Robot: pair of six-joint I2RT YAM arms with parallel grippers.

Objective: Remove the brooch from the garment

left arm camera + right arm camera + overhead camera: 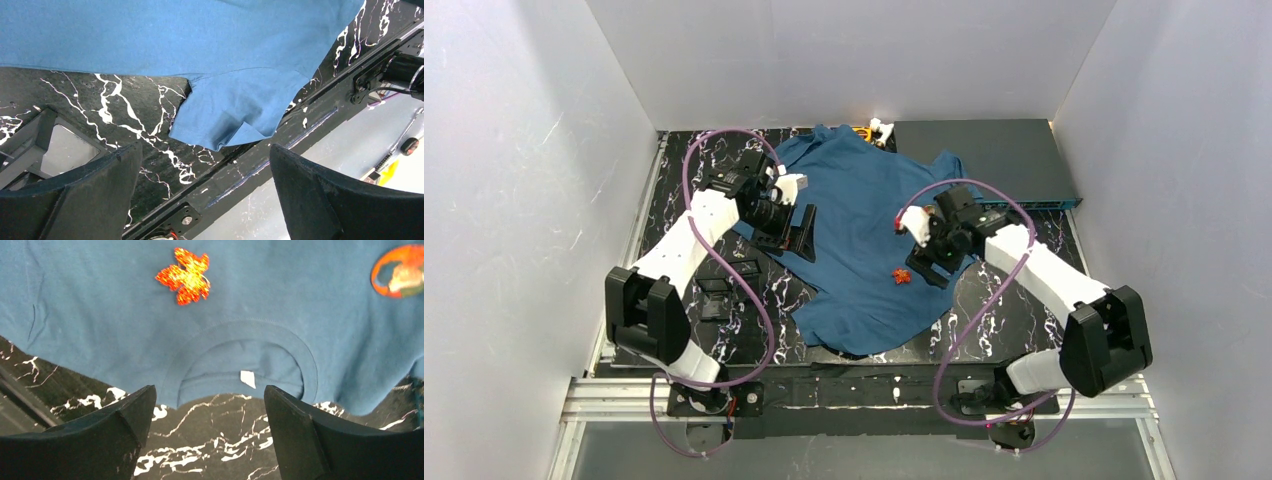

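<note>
One teal-blue T-shirt (854, 240), centre. One orange-red leaf-shaped brooch (185, 276), upper middle of the right wrist view; one round orange badge (402, 271), upper right there. One small orange-and-white object (876, 130), top centre overhead. One dark flat box (984, 158), upper right. Two robot arms: left arm (686, 240), right arm (1044, 265).

No words, numbers or brand marks can be read anywhere in these views. A small white tag (247, 379) sits inside the collar of the shirt (100, 315), but no print shows on it. A round orange emblem (400, 271) on the shirt and the leaf-shaped red-orange brooch (185, 276) carry no letters that can be made out.
</note>
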